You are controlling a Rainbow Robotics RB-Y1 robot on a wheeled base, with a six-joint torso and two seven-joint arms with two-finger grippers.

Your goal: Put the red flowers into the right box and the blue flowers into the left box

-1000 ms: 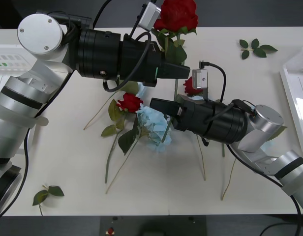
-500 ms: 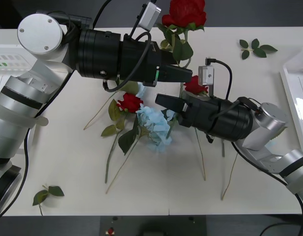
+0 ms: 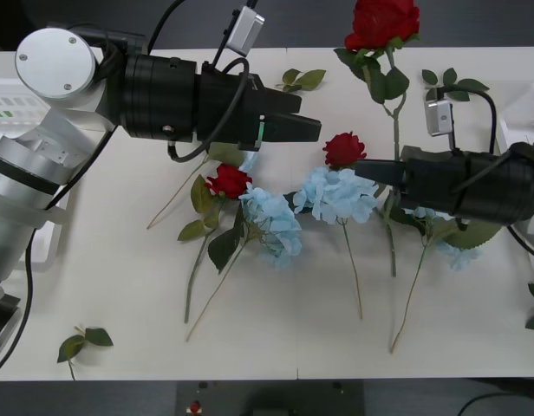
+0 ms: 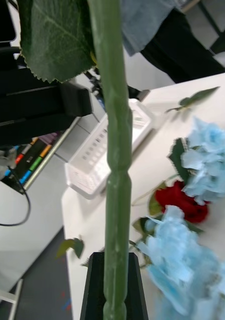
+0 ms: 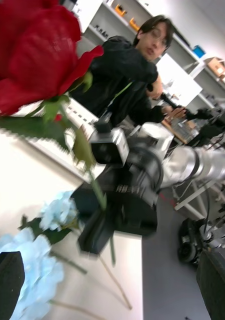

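A red rose stands upright above the table's far edge, its stem pinched between my right gripper's closed black fingers. My left gripper hangs over the table with fingers spread wide and nothing between them. Two more roses and blue flowers lie on the table between my arms. The right box's rim shows at the table's right edge.

bare table at near left, flowers crowding centre, left arm spanning above
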